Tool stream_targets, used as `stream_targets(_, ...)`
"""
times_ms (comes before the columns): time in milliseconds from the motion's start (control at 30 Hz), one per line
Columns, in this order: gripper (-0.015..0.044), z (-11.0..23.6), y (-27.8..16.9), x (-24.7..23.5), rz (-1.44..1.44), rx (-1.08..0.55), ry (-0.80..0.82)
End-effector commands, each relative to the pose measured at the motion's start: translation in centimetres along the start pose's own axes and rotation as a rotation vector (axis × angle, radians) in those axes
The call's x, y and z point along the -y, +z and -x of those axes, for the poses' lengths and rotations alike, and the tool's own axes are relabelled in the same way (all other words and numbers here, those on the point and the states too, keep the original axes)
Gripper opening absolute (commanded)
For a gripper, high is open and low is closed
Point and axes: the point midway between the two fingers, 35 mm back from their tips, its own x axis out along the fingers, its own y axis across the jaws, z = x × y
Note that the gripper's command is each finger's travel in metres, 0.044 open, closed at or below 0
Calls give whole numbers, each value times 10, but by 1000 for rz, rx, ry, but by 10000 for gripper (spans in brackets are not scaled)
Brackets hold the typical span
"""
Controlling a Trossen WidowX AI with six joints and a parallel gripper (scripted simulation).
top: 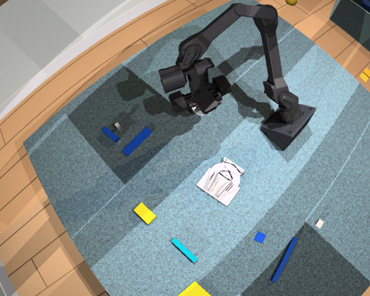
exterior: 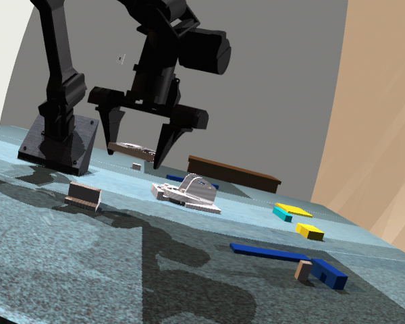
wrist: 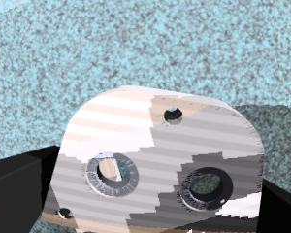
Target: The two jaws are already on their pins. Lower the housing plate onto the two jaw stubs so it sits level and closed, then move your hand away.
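Note:
My gripper [exterior: 133,160] [wrist: 156,173] is shut on the white housing plate [top: 196,111] [exterior: 133,152] [wrist: 157,141], with one finger at each side edge. The plate hangs in the air, roughly parallel to the table, and shows two large round holes and smaller ones in the wrist view. In the top view the hand hides most of it. The white gripper base [top: 203,184] [exterior: 204,208] lies on the mat, away from the plate, with raised pale parts on top. The jaws and their stubs are too alike in colour to tell apart.
A white L-shaped stand [exterior: 84,196] is on the mat near the arm. Blue bars [top: 136,141] [top: 284,259], a shorter blue block [top: 110,134], a yellow block [top: 144,213], a cyan bar [top: 184,250] and small blocks lie around. A brown ledge [exterior: 234,175] is behind.

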Motion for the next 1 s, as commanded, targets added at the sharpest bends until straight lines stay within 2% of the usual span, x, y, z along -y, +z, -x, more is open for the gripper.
stream_targets(0,351,-3,15,6,-71,3,9)
stream_targets(967,351,-7,110,20,-541,-2,26)
